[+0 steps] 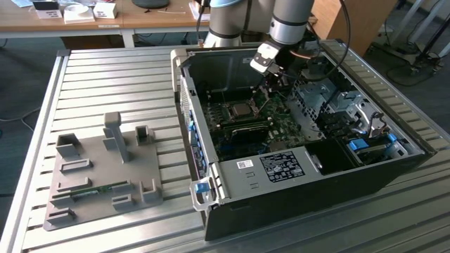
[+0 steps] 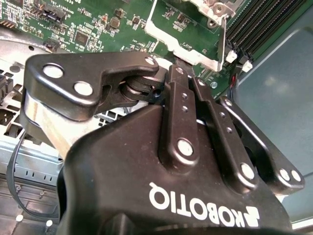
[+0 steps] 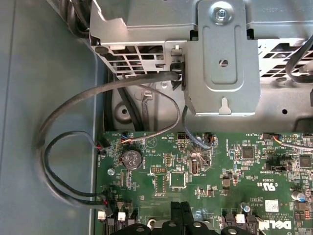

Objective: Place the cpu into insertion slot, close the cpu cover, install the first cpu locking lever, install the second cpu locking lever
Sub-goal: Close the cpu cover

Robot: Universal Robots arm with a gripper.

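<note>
On the slatted metal tabletop (image 1: 105, 79) an open computer case (image 1: 295, 195) lay on its side, its motherboard (image 1: 246, 129) facing up. To the exterior view's left of the case sat a grey moulded fixture tray (image 1: 105, 168) with upright posts and shallow pockets. Inside the case the cpu (image 1: 241, 109) sat flat in the socket near the middle of the motherboard, its dull silvery top showing. The arm (image 1: 292, 21) reached down into the case from the far side, and the gripper (image 1: 272, 81) hung above the board's far edge, near the cpu but apart from it and not touching it. Both wrist views showed the black fingers (image 3: 176, 214) drawn together, with nothing visible between them. Close by in the first wrist view were the green board, a round coin battery (image 3: 131, 159), a bundle of dark cables (image 3: 63, 147) looping across the grey case floor to connectors at the board's edge, and a grey sheet-metal drive cage (image 3: 225, 63) just beside the board. Behind the gripper's linkages (image 2: 178, 127) in the second wrist view lay a silvery frame (image 2: 161, 36) on the board.
</note>
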